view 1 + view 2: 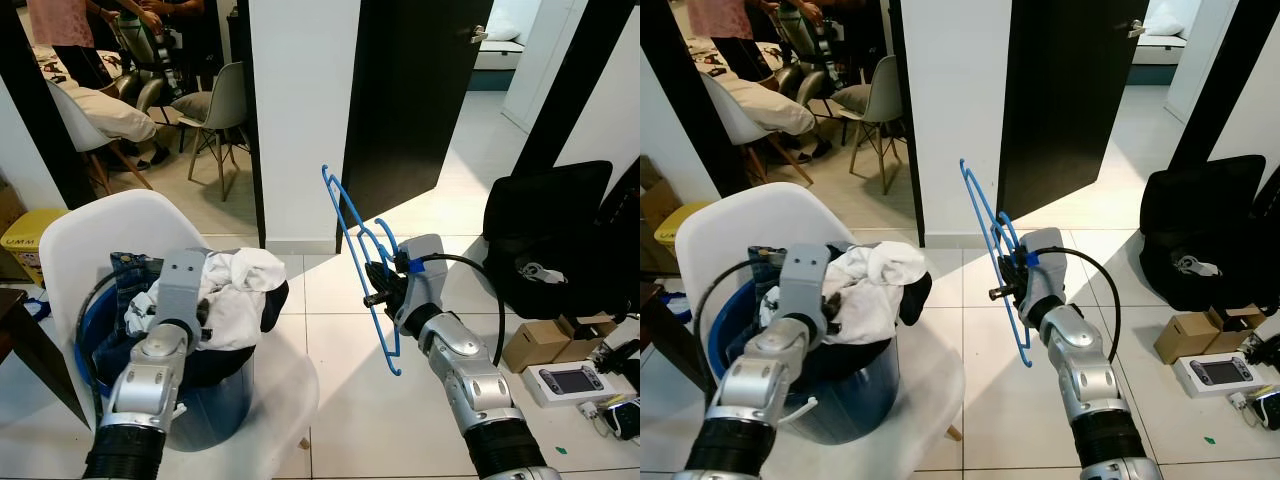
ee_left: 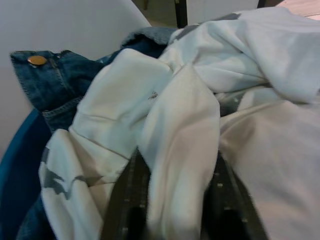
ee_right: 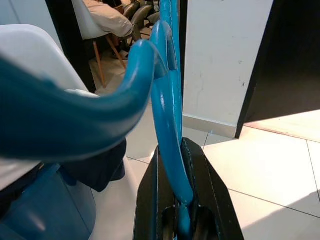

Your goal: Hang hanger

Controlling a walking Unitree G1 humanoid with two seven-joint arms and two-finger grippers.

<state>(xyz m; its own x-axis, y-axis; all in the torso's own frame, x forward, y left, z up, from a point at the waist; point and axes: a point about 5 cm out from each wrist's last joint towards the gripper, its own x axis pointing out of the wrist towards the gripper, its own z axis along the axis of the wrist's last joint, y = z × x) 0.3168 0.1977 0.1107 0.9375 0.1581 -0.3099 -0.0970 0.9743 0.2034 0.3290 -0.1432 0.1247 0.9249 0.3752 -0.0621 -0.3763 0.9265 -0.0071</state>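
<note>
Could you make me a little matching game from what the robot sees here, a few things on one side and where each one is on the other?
Things:
1. blue hanger
2. white garment
3. blue basket
4. cardboard box

Places:
A. standing on the white chair
B. on the floor by the black bag
C. clamped in the right gripper
D. between the left gripper's fingers, on the laundry pile

Pairs: 1-C, 2-D, 3-A, 4-B

The right claw [image 3: 181, 200] grips the blue hanger [image 3: 167, 115] between its black fingers [image 3: 150, 200].
</note>
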